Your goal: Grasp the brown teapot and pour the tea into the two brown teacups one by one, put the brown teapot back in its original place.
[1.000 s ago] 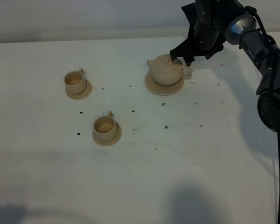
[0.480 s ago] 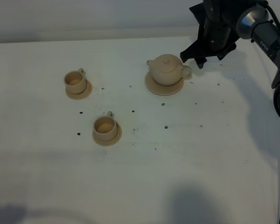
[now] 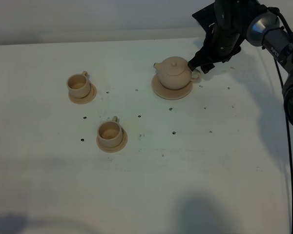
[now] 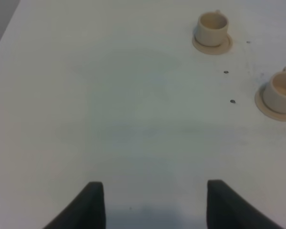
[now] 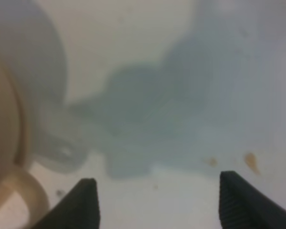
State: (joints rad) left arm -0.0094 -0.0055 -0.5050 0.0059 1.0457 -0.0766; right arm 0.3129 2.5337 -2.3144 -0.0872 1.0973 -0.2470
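Well, we see the brown teapot (image 3: 175, 73) upright on its wide saucer (image 3: 171, 94), right of centre in the upper part of the high view. Its lid is on, its spout points left and its loop handle (image 3: 196, 75) points right.

The right gripper (image 3: 198, 67) reaches in from the upper right corner and hangs just at that handle. Its jaws stand wide apart and we find nothing held between them. In the right wrist view the two dark fingers (image 5: 88, 202) frame only bare white table (image 3: 210, 170). The blurred handle loop lies just outside one finger, not between the two. Whether a finger touches the pot, we cannot tell.

Both cups stand well apart from the pot in the left half of the high view, each upright on its own small saucer. We see the left teacup (image 3: 78, 84) roughly level with the pot and the lower teacup (image 3: 110, 130) nearer the middle of the frame. A few small dark specks (image 3: 174, 132) dot the table between the cups and the pot.

The left gripper (image 4: 157, 205) does not show in the high view. Its own wrist camera shows it spread wide over bare table and gripping nothing, with both cups beyond it.
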